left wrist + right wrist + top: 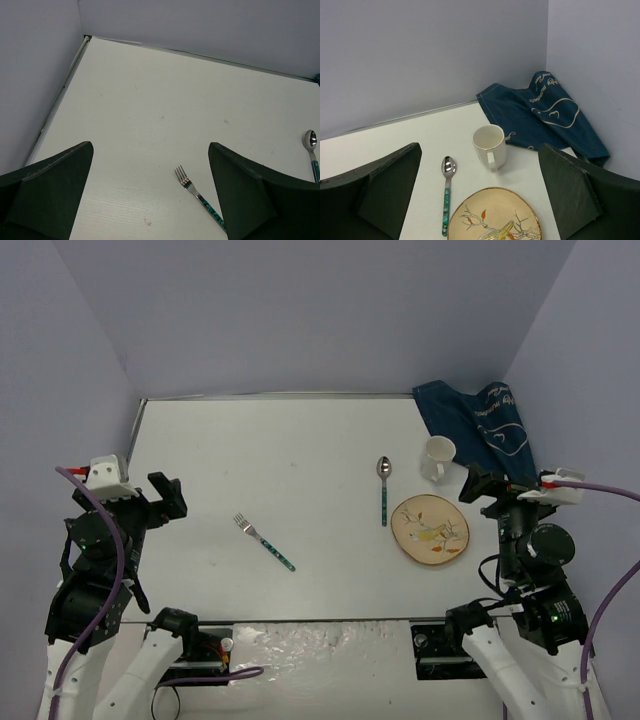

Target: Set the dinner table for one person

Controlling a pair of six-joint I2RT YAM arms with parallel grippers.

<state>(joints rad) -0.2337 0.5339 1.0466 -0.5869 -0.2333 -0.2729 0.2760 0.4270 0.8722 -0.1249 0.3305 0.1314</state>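
Setting looks not yet begun. The 2 pincers hang released and empty, the left pincer (168, 496) over the left of the white surface (300, 440), the right pincer (482, 490) beside the plate (430, 530). Fork (264, 542), spoon (383, 490) and mug (437, 458) lie scattered; the blue mat (480, 420) sits crumpled in the far right corner. Likely next, the right arm reaches past the mug for the mat, which needs spreading flat.

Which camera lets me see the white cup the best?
The right wrist view: the white mug stands close and upright, its handle and open mouth clear. The top external view shows it small, from above, beside the blue cloth. The left wrist view does not show it.
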